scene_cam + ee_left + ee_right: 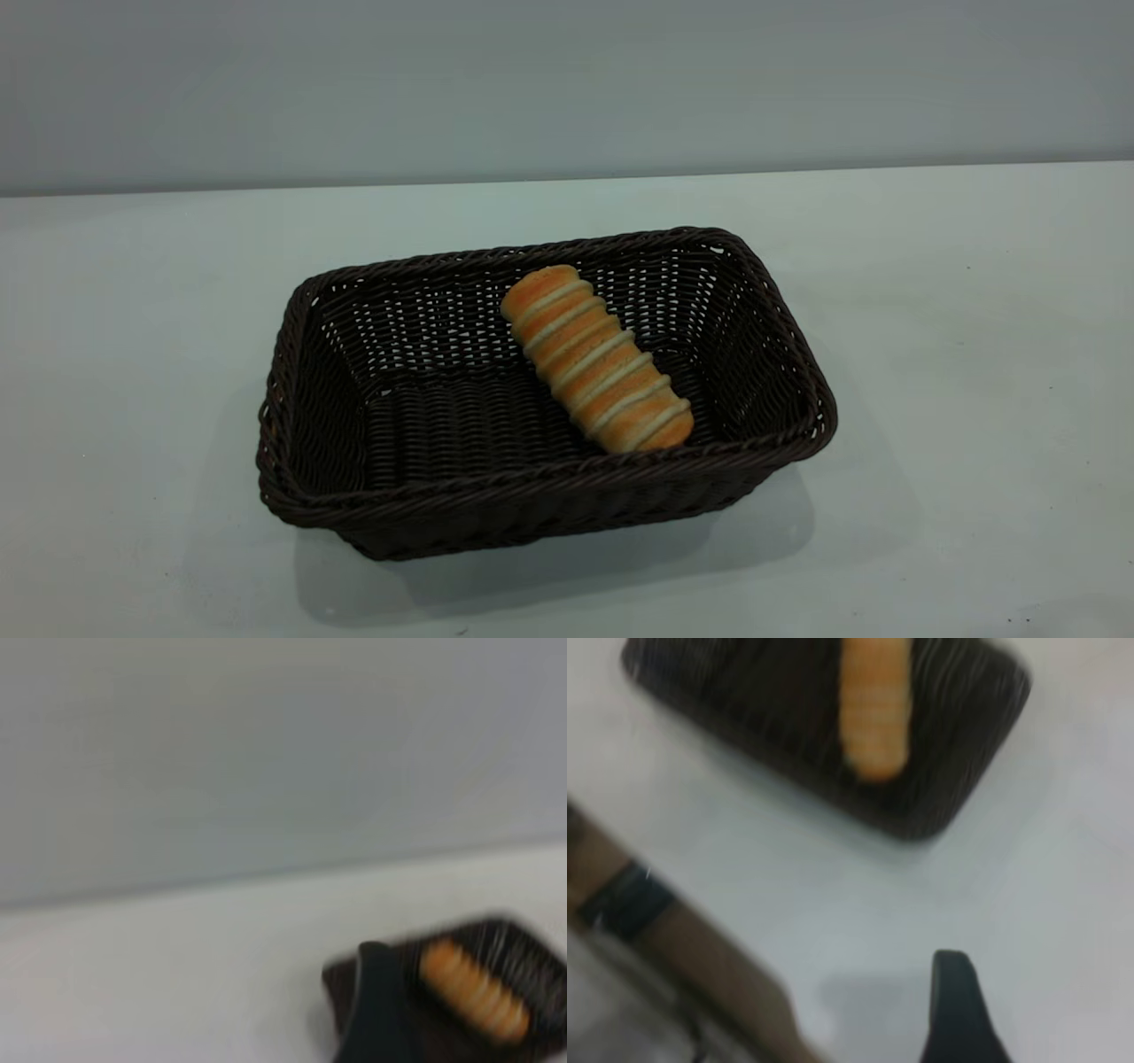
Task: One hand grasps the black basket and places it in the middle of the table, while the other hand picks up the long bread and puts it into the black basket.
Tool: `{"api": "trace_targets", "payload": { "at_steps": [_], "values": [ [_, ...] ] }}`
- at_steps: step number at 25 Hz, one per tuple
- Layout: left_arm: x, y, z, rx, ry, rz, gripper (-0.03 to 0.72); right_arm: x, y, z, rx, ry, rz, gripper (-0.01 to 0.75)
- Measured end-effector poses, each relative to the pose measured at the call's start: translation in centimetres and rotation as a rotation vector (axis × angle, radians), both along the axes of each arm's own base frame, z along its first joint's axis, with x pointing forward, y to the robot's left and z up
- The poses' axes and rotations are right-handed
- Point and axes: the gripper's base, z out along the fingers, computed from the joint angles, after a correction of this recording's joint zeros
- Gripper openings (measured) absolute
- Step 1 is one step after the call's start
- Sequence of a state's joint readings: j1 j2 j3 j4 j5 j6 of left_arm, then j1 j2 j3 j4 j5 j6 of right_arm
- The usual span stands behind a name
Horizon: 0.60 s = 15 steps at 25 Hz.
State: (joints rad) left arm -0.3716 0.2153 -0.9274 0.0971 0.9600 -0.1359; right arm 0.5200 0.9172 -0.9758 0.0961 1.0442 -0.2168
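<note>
The black basket (310,372) stands near the middle of the white table (974,354). The long bread (595,359) lies slantwise inside it, toward its right half, one end leaning on the far wall. Neither gripper shows in the exterior view. In the left wrist view, a dark part of my left gripper (372,1005) shows in front of the basket (514,943) and bread (474,992), away from both. In the right wrist view, a dark part of my right gripper (957,1010) hangs over bare table, well clear of the basket (744,691) and bread (873,709).
A plain grey wall (567,80) runs behind the table's far edge. The right wrist view shows the table's edge with brown and dark shapes (664,930) beyond it. Bare tabletop lies on all sides of the basket.
</note>
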Motion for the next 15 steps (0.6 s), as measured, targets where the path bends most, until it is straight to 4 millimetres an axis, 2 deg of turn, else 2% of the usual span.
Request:
{"api": "trace_targets", "payload": {
  "at_steps": [2,8,12,15],
  "values": [
    [-0.1,0.1,-0.8,0.031,0.076,0.003,0.591,-1.4,-0.8,-1.2,-0.017,0.042,-0.002,0.44],
    [0.7,0.0,-4.4,0.121,0.278,0.023,0.563,-5.8,-3.0,-6.8,-0.016,0.112,0.005,0.427],
    [0.9,-0.1,-7.1,0.141,0.325,0.024,0.545,-8.4,-4.3,-8.4,0.021,0.044,0.039,0.427],
    [0.6,0.0,-8.8,0.145,0.334,0.024,0.544,-9.7,-5.0,-8.8,0.045,-0.015,0.052,0.427]
  ]
}}
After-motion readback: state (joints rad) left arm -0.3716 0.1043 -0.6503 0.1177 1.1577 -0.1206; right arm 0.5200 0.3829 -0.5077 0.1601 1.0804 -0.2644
